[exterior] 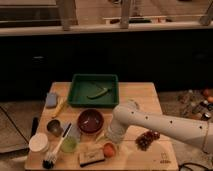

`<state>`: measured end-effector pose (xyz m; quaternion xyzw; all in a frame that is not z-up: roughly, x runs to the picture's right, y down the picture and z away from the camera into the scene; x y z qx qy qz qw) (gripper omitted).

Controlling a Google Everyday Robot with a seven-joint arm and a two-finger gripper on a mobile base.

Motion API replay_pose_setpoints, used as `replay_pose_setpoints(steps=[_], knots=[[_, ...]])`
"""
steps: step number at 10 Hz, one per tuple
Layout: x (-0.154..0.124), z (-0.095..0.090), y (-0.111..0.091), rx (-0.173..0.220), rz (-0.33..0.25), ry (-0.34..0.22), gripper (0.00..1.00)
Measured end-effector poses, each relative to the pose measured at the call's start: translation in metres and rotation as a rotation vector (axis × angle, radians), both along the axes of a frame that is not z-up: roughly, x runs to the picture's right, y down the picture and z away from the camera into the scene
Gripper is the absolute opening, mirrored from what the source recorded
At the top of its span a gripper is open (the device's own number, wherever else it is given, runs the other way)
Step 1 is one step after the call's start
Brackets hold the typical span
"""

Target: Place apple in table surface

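Observation:
The apple (109, 149) is a small orange-red fruit lying on the light wooden table surface (145, 95) near its front edge, right of a tan sponge. My white arm reaches in from the right, and its gripper (111, 138) hangs just above and behind the apple, close to it. The arm's wrist hides the fingers. The dark red bowl (91, 120) stands just left of the gripper.
A green tray (94, 90) with a green item sits at the back. Dark grapes (147, 139) lie right of the arm. A blue sponge (51, 100), a cup (54, 127), a white lid (38, 142), a green cup (69, 144) and a brush (55, 152) crowd the left side.

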<state>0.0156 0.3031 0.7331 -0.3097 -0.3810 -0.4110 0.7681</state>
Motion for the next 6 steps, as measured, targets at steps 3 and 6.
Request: replay_pose_setpoints(steps=[3, 6], knots=[[0.005, 0.008, 0.0, -0.004, 0.01, 0.015, 0.23], [0.016, 0.013, -0.009, 0.01, 0.018, 0.031, 0.0]])
